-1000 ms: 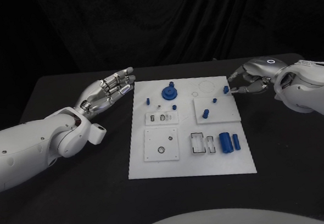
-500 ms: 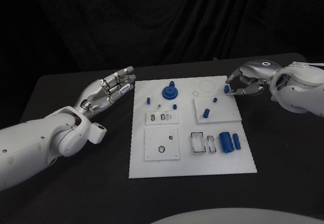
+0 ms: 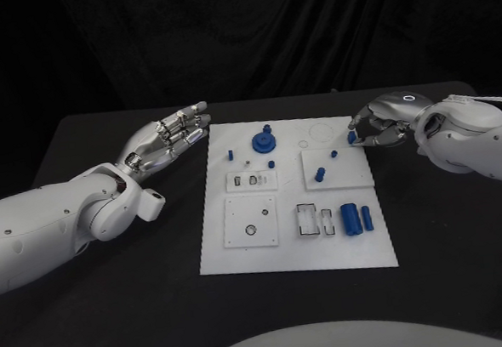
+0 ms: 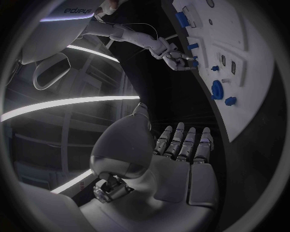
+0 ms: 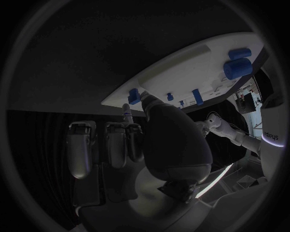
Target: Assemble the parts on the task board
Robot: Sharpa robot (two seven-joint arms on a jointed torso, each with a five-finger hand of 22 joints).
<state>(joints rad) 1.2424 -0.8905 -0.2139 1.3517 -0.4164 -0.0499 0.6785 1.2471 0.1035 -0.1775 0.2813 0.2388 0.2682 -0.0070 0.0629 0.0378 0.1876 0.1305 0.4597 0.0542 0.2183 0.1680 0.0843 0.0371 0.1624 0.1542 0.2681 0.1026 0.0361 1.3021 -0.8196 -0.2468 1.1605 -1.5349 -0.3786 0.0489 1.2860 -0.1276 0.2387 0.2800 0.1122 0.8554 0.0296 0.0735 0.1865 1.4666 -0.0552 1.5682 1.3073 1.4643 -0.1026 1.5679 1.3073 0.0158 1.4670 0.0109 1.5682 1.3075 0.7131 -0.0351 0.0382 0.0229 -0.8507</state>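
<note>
Right robot hand (image 3: 377, 128) at the right edge of the task board (image 3: 298, 253), far end, fingers curled in toward a small blue part (image 3: 350, 138) at that edge. In right wrist view, same blue part (image 5: 134, 95) sits at board edge (image 5: 181, 67), with fingertips (image 5: 127, 112) right beside it and touching or nearly so. Cannot tell whether actually pinched or only touched; grasp state unclear.

Left robot hand (image 3: 169, 137) off the board's left side, over the bare desk (image 3: 89, 159), palm sideways, fingers extended and apart, grasping nothing. Well apart from every part; nearest is the short blue peg (image 3: 231, 154) near the board's left far corner. Left wrist view confirms flat, spread fingers (image 4: 181, 142) with board (image 4: 253, 92) beside them.

On the board: blue round gear piece (image 3: 264, 144) with upright stem at far middle, well left of right robot hand. Blue upright peg (image 3: 320, 175) on the raised square plate, between centre and right robot hand, nearer the robot. Tiny blue pin (image 3: 271, 165) just beside the slotted plate. Two blue cylinders (image 3: 356, 219) lying side by side at near right, well apart from both robot hands.
</note>
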